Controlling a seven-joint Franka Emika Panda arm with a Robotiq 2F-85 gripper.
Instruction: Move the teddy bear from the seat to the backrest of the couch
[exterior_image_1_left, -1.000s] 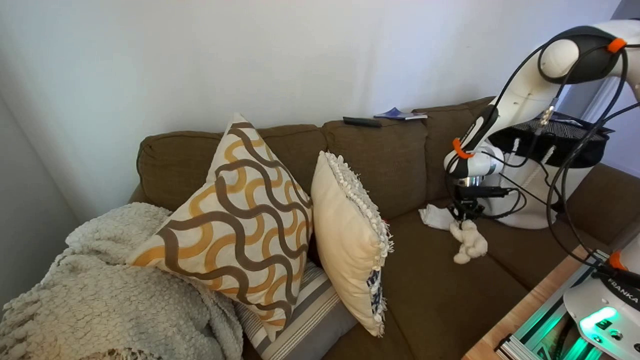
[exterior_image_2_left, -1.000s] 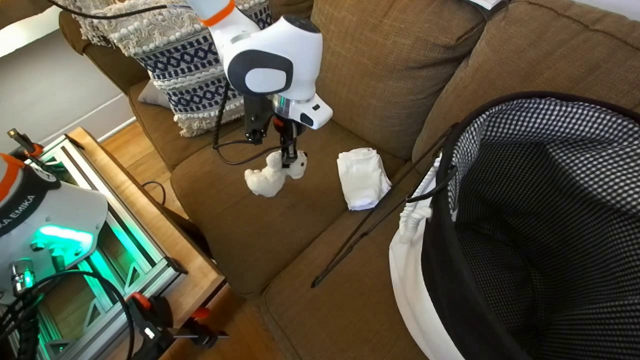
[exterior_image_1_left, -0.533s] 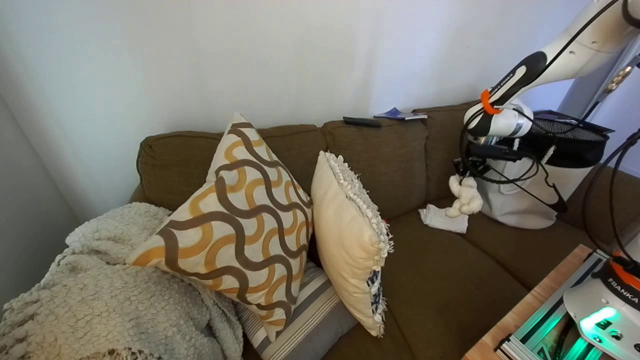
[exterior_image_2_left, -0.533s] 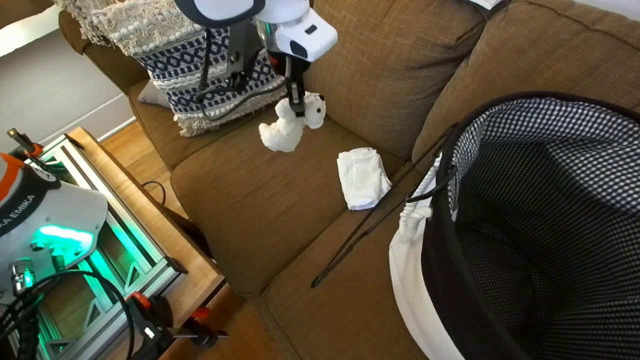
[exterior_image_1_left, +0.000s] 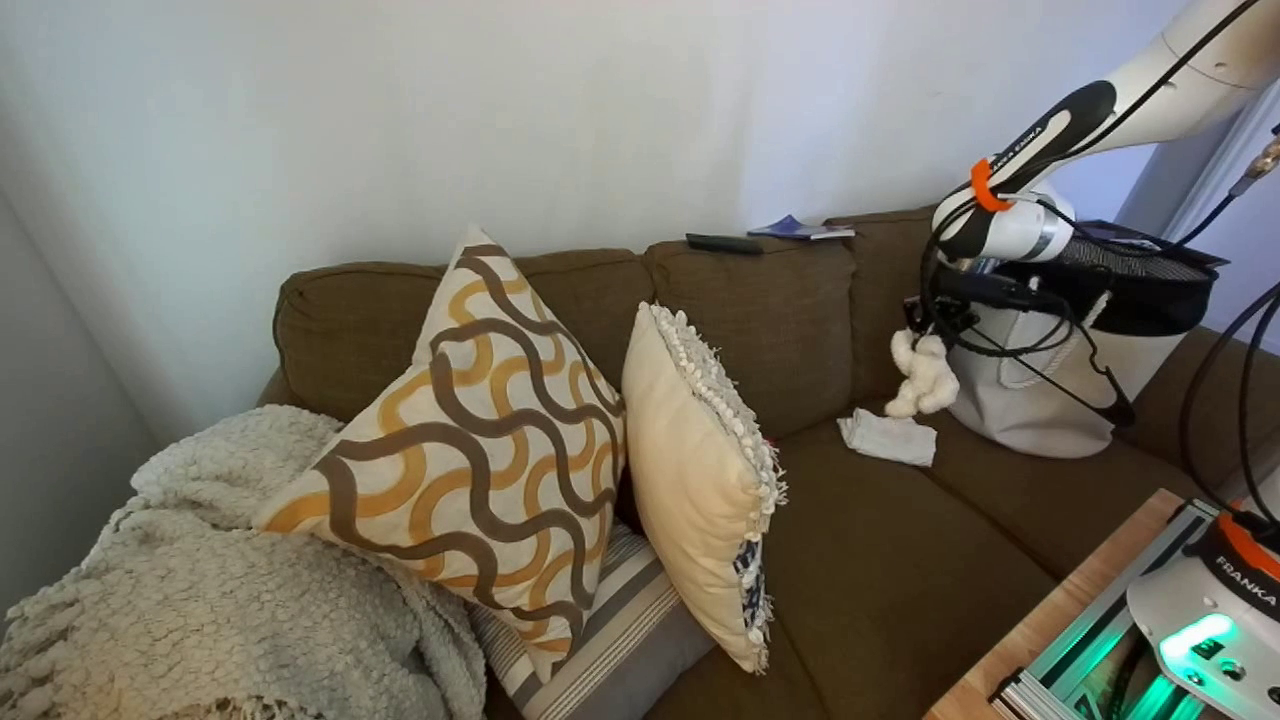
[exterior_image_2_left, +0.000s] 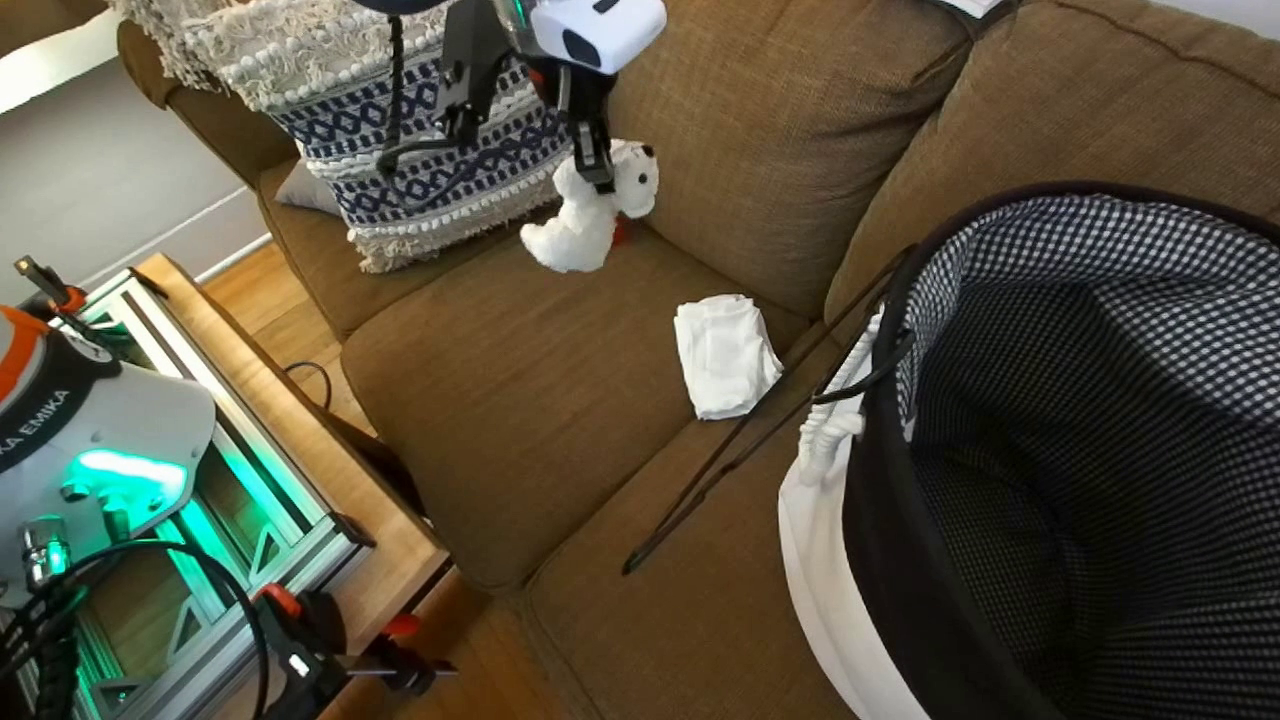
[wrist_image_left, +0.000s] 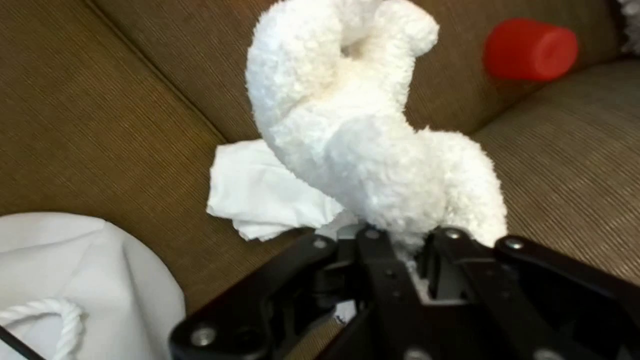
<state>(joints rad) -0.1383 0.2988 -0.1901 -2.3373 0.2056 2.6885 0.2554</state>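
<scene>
“FRANKA” on the base (exterior_image_1_left: 1205, 598), arm (exterior_image_1_left: 1045, 150) slanting downward, gripper (wrist_image_left: 407, 237) pinched around a teddy bear (exterior_image_2_left: 580, 228), above the seat (exterior_image_2_left: 510, 400) near its back edge

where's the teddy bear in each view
In an exterior view: teddy bear right of centre, just above the folded white cloth.
In an exterior view: teddy bear near the top, slightly left of centre.
Wrist view: teddy bear in the upper middle, overlapping the folded white cloth.
Shared landmark: folded white cloth, in all three.

The seat (exterior_image_2_left: 520, 420) carries a folded white cloth (exterior_image_2_left: 727, 357), basket (exterior_image_1_left: 1020, 420), red object (wrist_image_left: 522, 50) and fringed pillow (exterior_image_2_left: 400, 150).
</scene>
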